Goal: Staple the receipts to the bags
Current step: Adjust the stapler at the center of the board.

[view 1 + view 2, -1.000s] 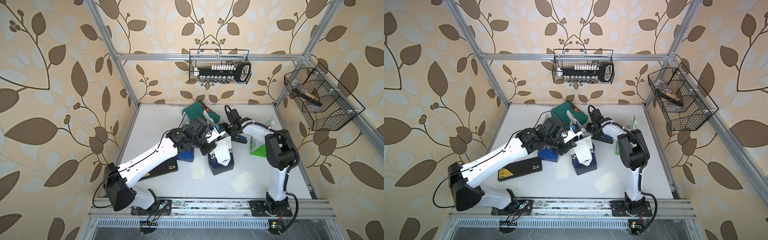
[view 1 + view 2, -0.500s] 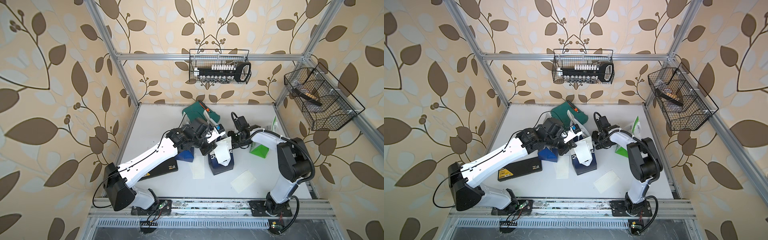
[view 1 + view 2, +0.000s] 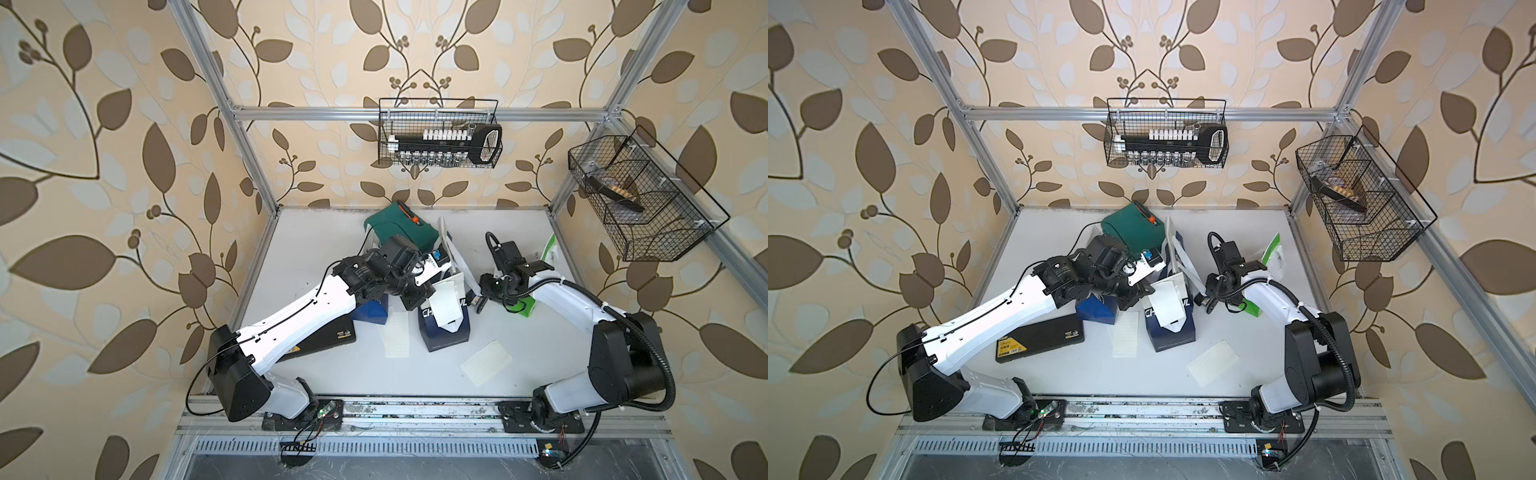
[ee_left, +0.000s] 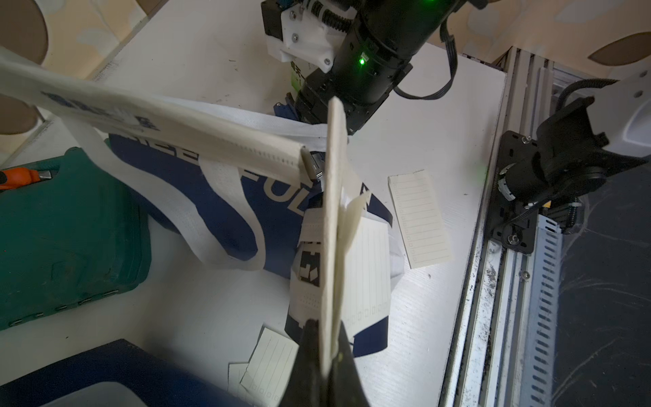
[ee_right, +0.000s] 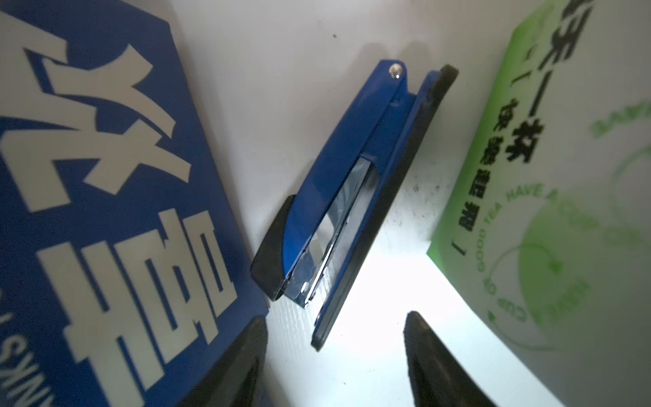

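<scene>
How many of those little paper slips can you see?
3. One slip is pinched against the navy bag by the left gripper; a second lies flat beside that bag; a third lies flat nearer the front edge. More may hide underneath.

We see the left arm (image 3: 299, 318) and right arm (image 3: 571, 301) in white shells with black joints. The right gripper (image 5: 334, 317) has black tapered fingers (image 5: 435, 357).

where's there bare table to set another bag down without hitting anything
Largest bare patch: the back-left corner of the table, between the side frame and the dark green pouch. Also the front strip along the rail, from the black case to the loose receipt. The centre is crowded: left gripper, right gripper, navy bag, stapler and green bag sit close together.
</scene>
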Action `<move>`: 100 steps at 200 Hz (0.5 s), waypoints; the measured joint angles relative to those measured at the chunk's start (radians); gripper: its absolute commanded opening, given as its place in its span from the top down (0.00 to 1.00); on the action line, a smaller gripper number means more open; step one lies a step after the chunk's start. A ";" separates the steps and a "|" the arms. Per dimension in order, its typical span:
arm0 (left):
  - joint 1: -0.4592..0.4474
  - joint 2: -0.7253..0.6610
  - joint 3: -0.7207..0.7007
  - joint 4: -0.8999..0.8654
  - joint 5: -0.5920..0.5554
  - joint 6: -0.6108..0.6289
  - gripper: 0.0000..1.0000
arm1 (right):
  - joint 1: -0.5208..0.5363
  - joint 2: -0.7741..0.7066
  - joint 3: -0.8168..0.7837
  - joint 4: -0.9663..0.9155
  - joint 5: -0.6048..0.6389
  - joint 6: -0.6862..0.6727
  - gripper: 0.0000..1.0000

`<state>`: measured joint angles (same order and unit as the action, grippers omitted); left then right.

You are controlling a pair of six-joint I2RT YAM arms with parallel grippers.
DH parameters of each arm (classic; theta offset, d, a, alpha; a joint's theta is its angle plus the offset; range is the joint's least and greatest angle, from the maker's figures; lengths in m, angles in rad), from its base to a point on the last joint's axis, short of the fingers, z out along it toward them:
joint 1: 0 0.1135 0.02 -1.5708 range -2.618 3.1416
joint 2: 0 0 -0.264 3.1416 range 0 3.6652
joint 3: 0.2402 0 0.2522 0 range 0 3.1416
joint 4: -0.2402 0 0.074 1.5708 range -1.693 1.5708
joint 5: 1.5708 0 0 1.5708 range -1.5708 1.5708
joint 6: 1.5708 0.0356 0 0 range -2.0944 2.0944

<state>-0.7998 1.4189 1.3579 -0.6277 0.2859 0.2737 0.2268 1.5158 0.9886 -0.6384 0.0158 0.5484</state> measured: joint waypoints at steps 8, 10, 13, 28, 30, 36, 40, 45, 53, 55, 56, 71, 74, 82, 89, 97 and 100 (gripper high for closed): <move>0.000 0.001 0.000 0.002 0.001 -0.001 1.00 | -0.009 0.018 0.000 0.008 -0.002 -0.003 0.48; 0.000 0.001 0.000 0.003 0.001 -0.001 1.00 | -0.012 0.023 0.000 0.010 -0.003 0.000 0.48; 0.000 0.002 0.000 0.003 0.002 -0.002 1.00 | -0.016 0.028 0.000 0.013 -0.003 0.002 0.49; 0.000 0.002 0.000 0.003 0.002 -0.003 1.00 | -0.036 0.071 0.001 0.032 -0.009 0.007 0.51; 0.000 0.002 0.000 0.003 0.002 -0.003 1.00 | -0.038 0.074 0.001 0.034 -0.010 0.008 0.51; 0.000 0.002 0.000 0.003 0.002 -0.003 1.00 | -0.045 0.092 0.001 0.042 -0.012 0.009 0.52; 0.000 0.002 0.000 0.003 0.002 -0.004 1.00 | -0.048 0.103 0.002 0.048 -0.013 0.011 0.53; 0.000 0.002 0.000 0.003 0.002 -0.004 1.00 | -0.052 0.113 0.002 0.052 -0.014 0.013 0.54; 0.000 0.002 0.000 0.002 0.002 -0.004 1.00 | -0.057 0.128 0.002 0.060 -0.017 0.016 0.55; 0.000 0.002 0.000 0.002 0.002 -0.005 1.00 | -0.058 0.132 0.002 0.061 -0.018 0.015 0.55; 0.000 0.002 0.000 0.002 0.002 -0.005 1.00 | -0.058 0.134 0.002 0.062 -0.019 0.016 0.56; 0.000 0.002 0.000 0.002 0.001 -0.008 1.00 | -0.060 0.137 0.004 0.071 -0.024 0.022 0.60; 0.000 0.002 0.000 0.002 0.001 -0.008 1.00 | -0.060 0.137 0.004 0.073 -0.025 0.027 0.60; 0.000 0.002 0.000 0.002 0.000 -0.010 1.00 | -0.060 0.137 0.004 0.076 -0.027 0.029 0.64; 0.000 0.002 0.000 0.003 -0.002 -0.011 1.00 | -0.060 0.137 0.004 0.079 -0.028 0.030 0.67; 0.000 0.001 0.000 0.003 -0.003 -0.011 1.00 | -0.060 0.137 0.004 0.086 -0.031 0.036 0.70; 0.000 0.001 0.000 0.003 -0.003 -0.011 1.00 | -0.060 0.137 0.003 0.087 -0.032 0.039 0.71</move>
<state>-0.7998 1.4200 1.3575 -0.6247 0.2825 0.2623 0.1673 1.6527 0.9920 -0.5510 -0.0158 0.5873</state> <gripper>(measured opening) 0.054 0.327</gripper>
